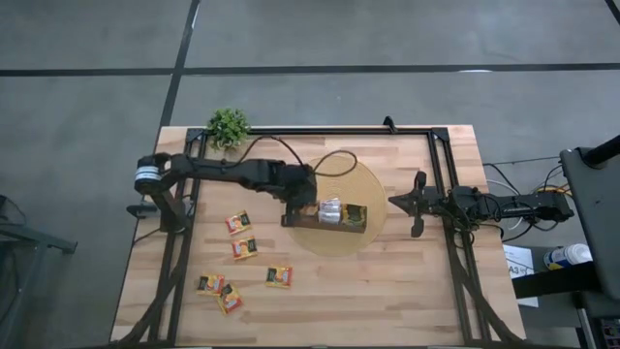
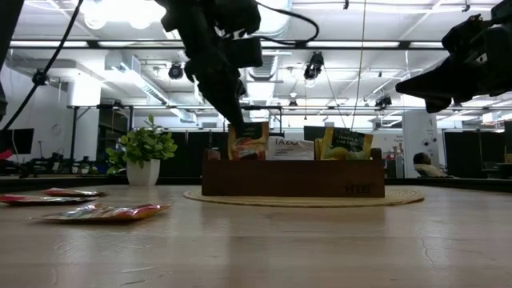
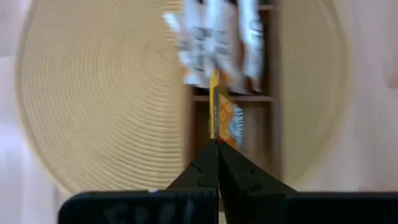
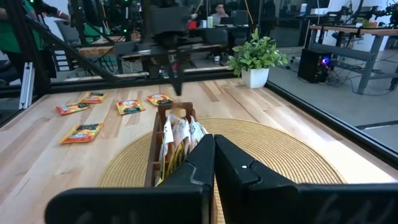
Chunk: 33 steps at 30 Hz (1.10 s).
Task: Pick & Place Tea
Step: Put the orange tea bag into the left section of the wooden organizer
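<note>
Pinched shut on 1 flat yellow-orange paper tea sachet point(image 3: 219, 112) are the left gripper point(image 3: 217, 151) jaws, its light, floppy, crushable top edge being judged the best hold.

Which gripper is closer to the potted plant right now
The left. The left gripper is over the end of the wooden box nearest the potted plant, shut on an orange tea sachet. The right gripper waits, shut, beyond the box's far end.

The long dark-brown divided wooden box point(image 1: 325, 221) sits on the round woven mat point(image 1: 373, 189) mid-worktop point(image 1: 387, 291). Five flat square tea sachets point(image 1: 238, 223) lie left of it; the small green potted plant point(image 1: 229, 126) stands behind.
</note>
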Each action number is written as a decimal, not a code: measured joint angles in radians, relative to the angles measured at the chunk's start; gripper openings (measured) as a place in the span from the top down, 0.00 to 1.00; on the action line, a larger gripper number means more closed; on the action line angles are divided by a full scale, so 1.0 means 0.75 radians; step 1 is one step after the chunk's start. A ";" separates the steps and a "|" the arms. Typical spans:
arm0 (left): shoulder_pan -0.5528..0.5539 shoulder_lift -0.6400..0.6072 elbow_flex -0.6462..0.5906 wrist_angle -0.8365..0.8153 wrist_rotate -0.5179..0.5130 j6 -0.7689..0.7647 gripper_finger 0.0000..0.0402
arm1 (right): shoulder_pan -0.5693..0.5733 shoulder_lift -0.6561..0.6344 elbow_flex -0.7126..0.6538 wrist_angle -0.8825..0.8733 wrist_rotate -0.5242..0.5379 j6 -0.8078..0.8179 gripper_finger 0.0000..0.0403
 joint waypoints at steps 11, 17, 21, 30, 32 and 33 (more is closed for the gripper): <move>-0.101 -0.001 -0.005 -0.055 -0.037 -0.046 1.00 | 0.000 0.000 0.000 0.000 0.000 0.000 0.98; -0.100 -0.001 -0.009 -0.063 0.067 -0.083 1.00 | 0.000 0.000 0.000 0.000 0.000 0.000 0.98; -0.101 -0.001 -0.030 -0.068 0.107 -0.085 1.00 | 0.000 0.000 0.000 0.000 0.000 0.000 0.98; -0.099 -0.001 -0.117 0.008 0.127 -0.096 1.00 | 0.000 0.001 0.000 0.000 0.000 0.000 0.98; -0.098 -0.001 -0.132 0.047 0.071 -0.077 1.00 | 0.000 0.000 0.000 0.000 0.000 0.000 0.98; -0.098 0.000 -0.135 0.070 0.024 -0.065 1.00 | 0.000 0.001 0.000 0.000 0.000 0.000 0.98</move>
